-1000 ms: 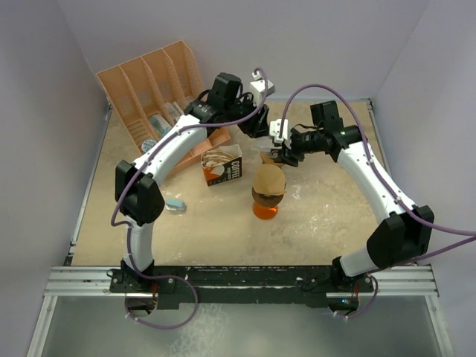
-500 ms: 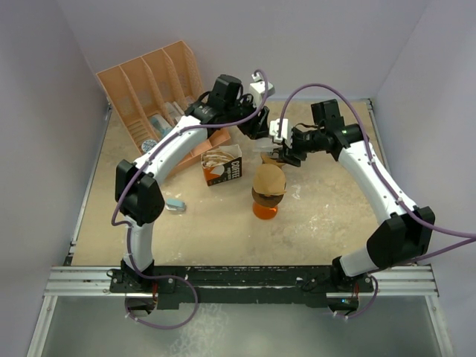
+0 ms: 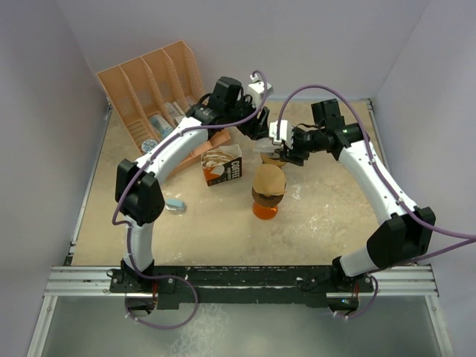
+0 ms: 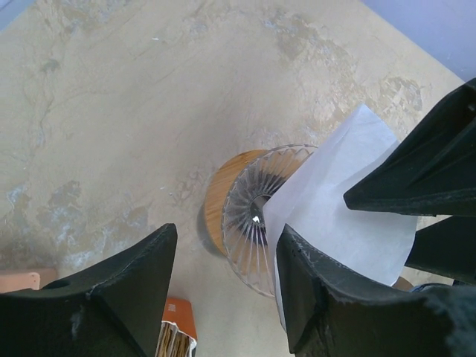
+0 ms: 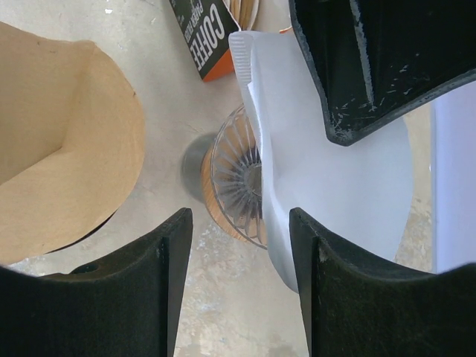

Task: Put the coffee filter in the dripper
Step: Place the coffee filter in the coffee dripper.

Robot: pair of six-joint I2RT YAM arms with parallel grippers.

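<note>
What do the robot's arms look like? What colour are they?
The left arm and right arm are smooth white tubes joined by chunky black joints. A thin purple cable loops along each one. The left gripper and right gripper each have two thick black fingers, a bit scuffed.

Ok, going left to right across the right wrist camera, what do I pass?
Brown paper filter → glass dripper → white paper filter. The coffee box at the top edge spans the dripper's position, so it is left out.
</note>
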